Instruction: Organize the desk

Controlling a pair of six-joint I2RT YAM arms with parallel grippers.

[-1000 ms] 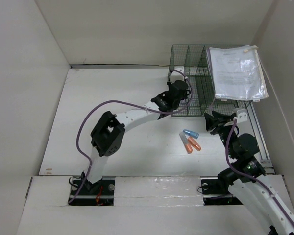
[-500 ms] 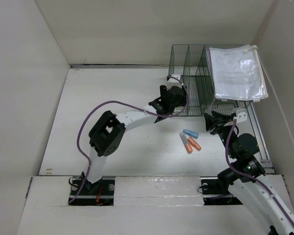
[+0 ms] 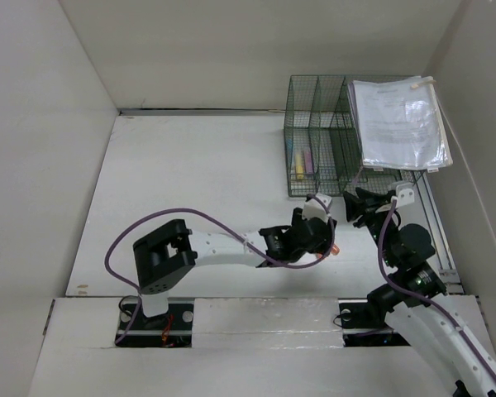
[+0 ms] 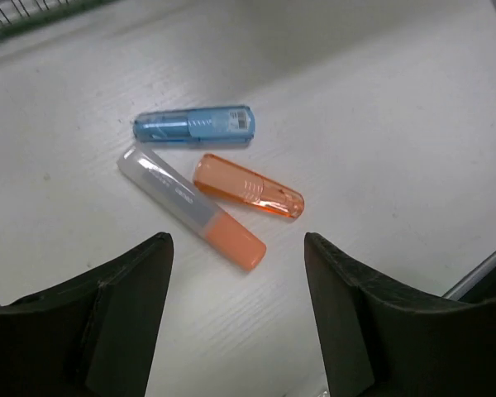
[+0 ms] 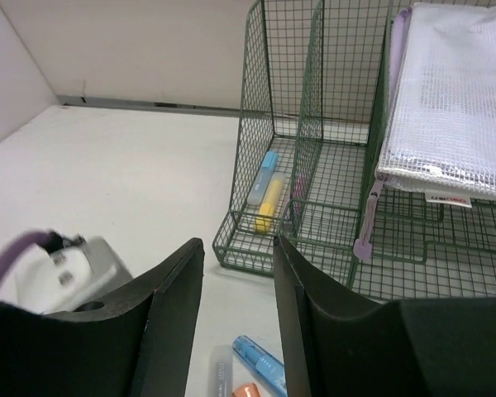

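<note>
Left tool spread open over a glossy blue plastic tube, an orange tube and a frosted tube, right of the middle of the matte white bench. Right tool gapes empty.

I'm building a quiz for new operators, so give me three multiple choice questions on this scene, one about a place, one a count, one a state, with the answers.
1. Where does the yellow highlighter lie? A) in the leftmost compartment of the green wire rack B) in its rightmost compartment C) on top of it
2. How many markers lie loose on the desk? A) two B) three C) five
3. The left end effector is: A) shut on a marker B) inside the rack C) open and empty above the markers
Answers: 1 A, the right wrist view shows it on that compartment's floor; 2 B, the left wrist view shows three lying close together; 3 C, its jaws stand apart with nothing between them.
</note>
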